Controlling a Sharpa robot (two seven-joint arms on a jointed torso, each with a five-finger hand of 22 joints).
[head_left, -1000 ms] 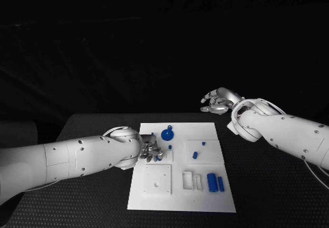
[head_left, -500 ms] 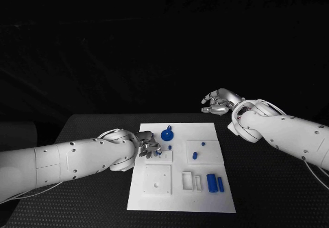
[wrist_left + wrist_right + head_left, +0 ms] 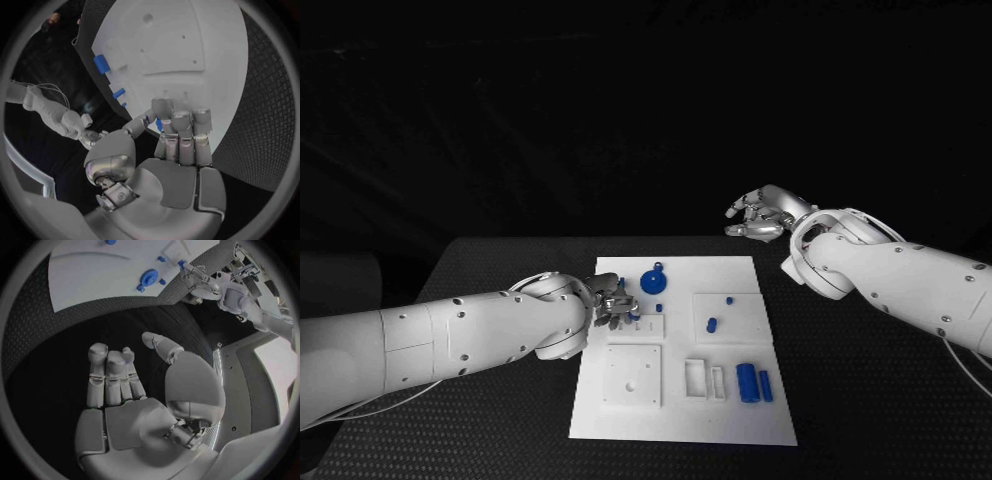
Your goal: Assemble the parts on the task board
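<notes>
Parts (image 3: 747, 383) lie scattered over the task board (image 3: 682, 425) mid-bench, small stiff plastic pieces, probably light and best pinched across their sides, as the left hand (image 3: 615, 306) pinches a blue one while the right hand (image 3: 762, 216) hovers empty, fingers loosely apart.

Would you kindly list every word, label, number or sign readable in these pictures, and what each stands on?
None: no text can be read on the white task board, the small blue parts, the black table, the silver left hand or the silver right hand.
</notes>
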